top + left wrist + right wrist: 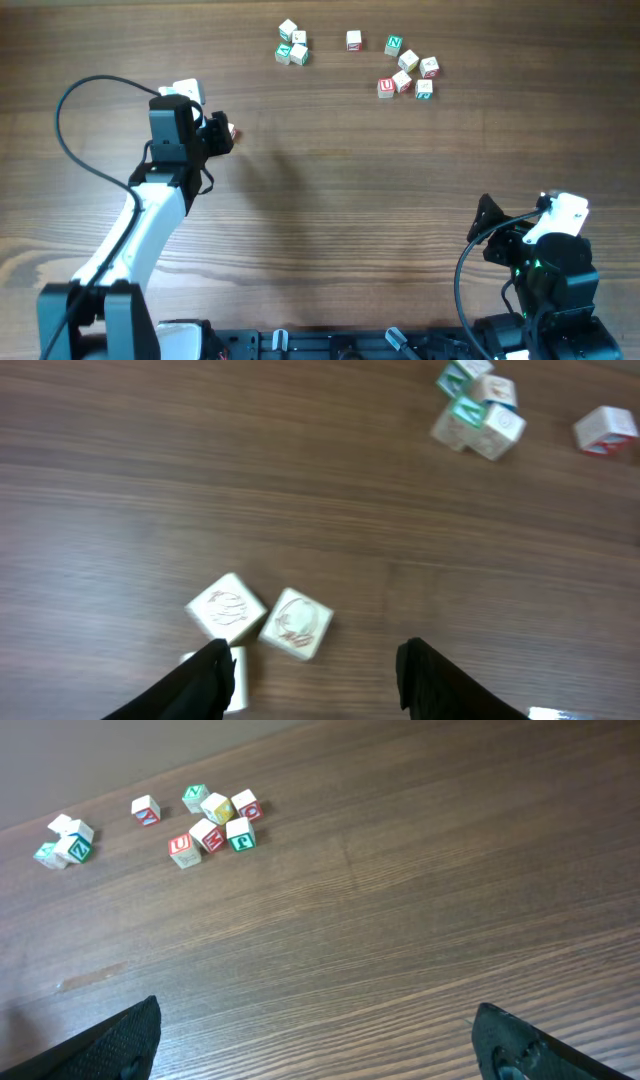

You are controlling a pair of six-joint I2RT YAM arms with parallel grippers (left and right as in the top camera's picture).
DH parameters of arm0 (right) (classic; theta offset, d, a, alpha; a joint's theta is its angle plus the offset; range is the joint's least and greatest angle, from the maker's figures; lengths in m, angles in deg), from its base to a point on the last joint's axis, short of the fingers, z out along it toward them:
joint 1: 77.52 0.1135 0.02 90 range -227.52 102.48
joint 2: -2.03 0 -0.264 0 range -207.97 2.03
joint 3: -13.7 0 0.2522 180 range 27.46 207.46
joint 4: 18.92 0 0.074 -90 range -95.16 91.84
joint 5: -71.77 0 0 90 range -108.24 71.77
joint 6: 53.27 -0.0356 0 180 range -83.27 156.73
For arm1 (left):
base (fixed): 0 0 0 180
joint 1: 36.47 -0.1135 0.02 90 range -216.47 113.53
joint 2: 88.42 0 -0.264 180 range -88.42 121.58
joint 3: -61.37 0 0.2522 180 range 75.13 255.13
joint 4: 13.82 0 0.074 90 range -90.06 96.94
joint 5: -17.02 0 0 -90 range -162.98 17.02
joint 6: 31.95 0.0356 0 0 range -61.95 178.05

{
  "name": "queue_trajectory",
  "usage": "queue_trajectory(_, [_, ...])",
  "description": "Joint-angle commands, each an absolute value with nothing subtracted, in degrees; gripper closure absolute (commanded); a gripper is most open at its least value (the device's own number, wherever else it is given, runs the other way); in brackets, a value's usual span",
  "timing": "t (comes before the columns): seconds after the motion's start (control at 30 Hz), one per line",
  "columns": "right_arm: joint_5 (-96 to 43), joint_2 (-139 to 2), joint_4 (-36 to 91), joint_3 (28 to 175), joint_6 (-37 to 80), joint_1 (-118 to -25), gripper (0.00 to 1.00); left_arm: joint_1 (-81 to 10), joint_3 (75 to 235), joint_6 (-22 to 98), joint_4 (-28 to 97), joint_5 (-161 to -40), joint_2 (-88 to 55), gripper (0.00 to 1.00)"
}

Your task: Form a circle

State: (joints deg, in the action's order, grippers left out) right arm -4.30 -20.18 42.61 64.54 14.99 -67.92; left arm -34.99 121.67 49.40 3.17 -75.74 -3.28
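The circle (298,52) is just a far clump; my left pincer (316,658), half open and empty, must grasp the near cube (296,623).

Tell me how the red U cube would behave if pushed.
The red U cube looks stiff and flat-faced, so it would probably slide, not roll. Being small wood, it is likely light. A neighbouring cube sits right beside it and might shift too.
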Motion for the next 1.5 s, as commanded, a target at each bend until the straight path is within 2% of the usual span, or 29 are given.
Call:
queue_trajectory(0.0, [-4.6, -20.4, 42.5, 64.3, 15.6, -67.9, 0.0, -35.3, 121.7, 47.0, -0.1, -80.6, 1.3, 0.51])
queue_trajectory(0.1, [-4.6, -20.4, 42.5, 64.3, 15.6, -67.9, 0.0, -35.4, 121.7, 43.5, -3.3, -80.6, 3.8, 0.6])
queue_trajectory(0.17, [-4.6, -20.4, 42.5, 64.3, 15.6, -67.9, 0.0, -35.4, 121.7, 40.1, -4.7, -79.9, 5.3, 0.61])
queue_trajectory(0.3, [-4.6, -20.4, 42.5, 64.3, 15.6, -67.9, 0.0, -35.4, 121.7, 31.1, -3.2, -65.8, 5.7, 0.69])
queue_trajectory(0.5, [-4.6, -20.4, 42.5, 64.3, 15.6, -67.9, 0.0, -35.4, 121.7, 28.6, -3.0, -60.1, 4.9, 0.76])
queue_trajectory(0.6, [-4.6, -20.4, 42.5, 64.3, 15.6, -67.9, 0.0, -35.8, 121.7, 28.6, -1.1, -50.7, 2.7, 0.92])
queue_trajectory(0.67, [-4.6, -20.4, 42.5, 64.3, 15.6, -67.9, 0.0, -37.2, 121.7, 28.6, 0.5, -48.7, 2.3, 0.96])
queue_trajectory(0.83, [-4.6, -20.4, 42.5, 64.3, 15.6, -67.9, 0.0, -44.3, 121.6, 33.7, 4.0, -60.9, 3.1, 0.96])
queue_trajectory(0.93, [-4.6, -20.4, 42.5, 64.3, 15.6, -67.9, 0.0, -48.9, 121.6, 39.8, 4.1, -74.0, 4.5, 0.96])
queue_trajectory(1.07, [-4.6, -20.4, 42.5, 64.3, 15.6, -67.9, 0.0, -51.4, 121.6, 43.0, 3.8, -83.9, 7.0, 0.96])
queue_trajectory(1.27, [-4.6, -20.4, 42.5, 64.3, 15.6, -67.9, 0.0, -51.4, 121.6, 44.4, 0.4, -92.6, 13.1, 0.96])
queue_trajectory(1.47, [-4.6, -20.4, 42.5, 64.3, 15.6, -67.9, 0.0, -51.4, 121.6, 44.1, -1.9, -92.7, 15.7, 0.96])
